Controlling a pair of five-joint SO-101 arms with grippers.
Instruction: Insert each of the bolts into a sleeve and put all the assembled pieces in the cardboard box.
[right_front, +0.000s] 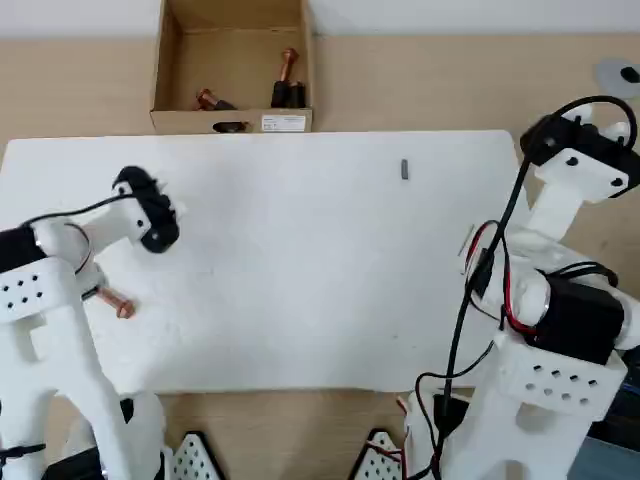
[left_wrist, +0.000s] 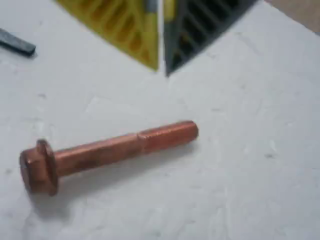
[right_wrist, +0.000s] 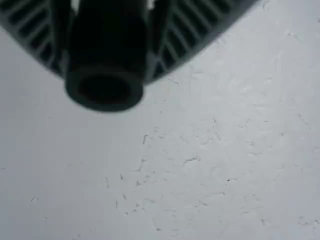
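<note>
Right gripper (right_wrist: 106, 60) grasped a black sleeve (right_wrist: 105, 90); left gripper (left_wrist: 162, 67), closed and empty, hung over the bolt (left_wrist: 107, 152) near the mat's (right_front: 300, 260) left edge.

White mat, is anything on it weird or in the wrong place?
One bolt lies on its side on the white mat, bare, while the right gripper holds a sleeve. A small grey strip lies alone nearer the cardboard box. Nothing looks broken.

1. Left arm (right_front: 55, 330): white plastic shells, black motor blocks, a thin black cable, small holes in one plate.
2. Right arm (right_front: 545, 385): white shells, black motor, looping black and red cables, holed plate.
3. Left fingers (left_wrist: 120, 25): ribbed, one yellow, one black.
4. Right fingers (right_wrist: 200, 30): ribbed, dark grey.
</note>
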